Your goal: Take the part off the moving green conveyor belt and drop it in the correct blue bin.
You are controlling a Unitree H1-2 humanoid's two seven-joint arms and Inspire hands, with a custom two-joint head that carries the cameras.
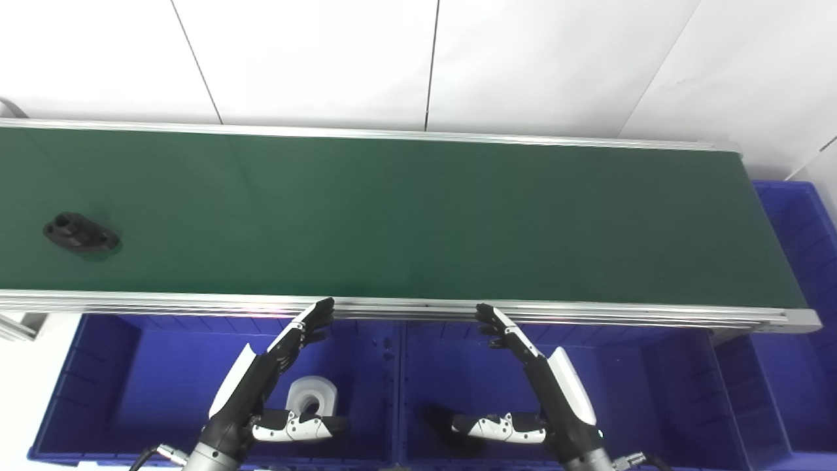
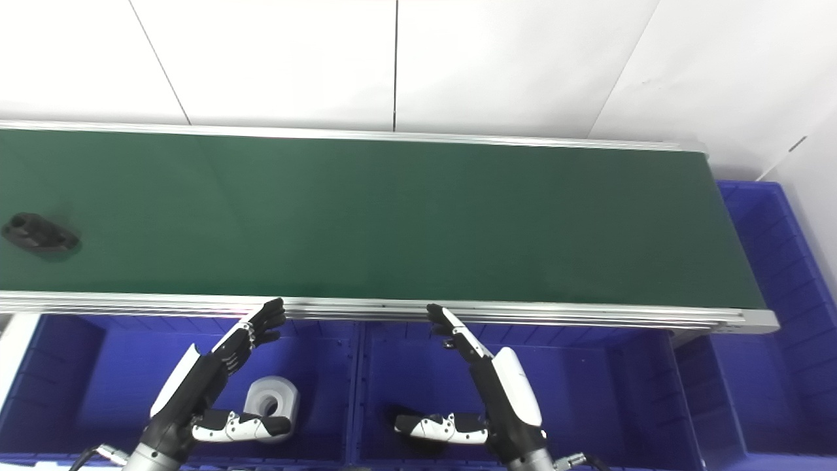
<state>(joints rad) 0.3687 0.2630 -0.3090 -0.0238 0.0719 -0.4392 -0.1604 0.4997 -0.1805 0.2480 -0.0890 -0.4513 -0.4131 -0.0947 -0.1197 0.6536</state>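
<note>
One black part [image 1: 81,233] lay on the green conveyor belt [image 1: 418,216], far out at its left end and roughly midway across the belt's width. Both hands hung over the blue bins in front of the belt's near rail, well apart from the part. The left hand [image 1: 288,373] was released, fingers stretched toward the rail and thumb out to the side, holding nothing; the right hand [image 1: 523,379] mirrored it, likewise spread and empty. From either hand the part lay away to the left and farther back, and the left hand was plainly the nearer of the two, so the pick looked likely to fall to that arm once the part came within reach. The part was an elongated flanged piece; its long axis ran nearly along the belt, tilted so that its left end sat a little farther back and its right end a little nearer. A raised boss with a hole stood toward its left end. Below the left hand, a white cylindrical piece [image 1: 312,396] rested in the left blue bin [image 1: 131,366], while the middle blue bin [image 1: 641,386] held something dark, too shadowed to identify.
</note>
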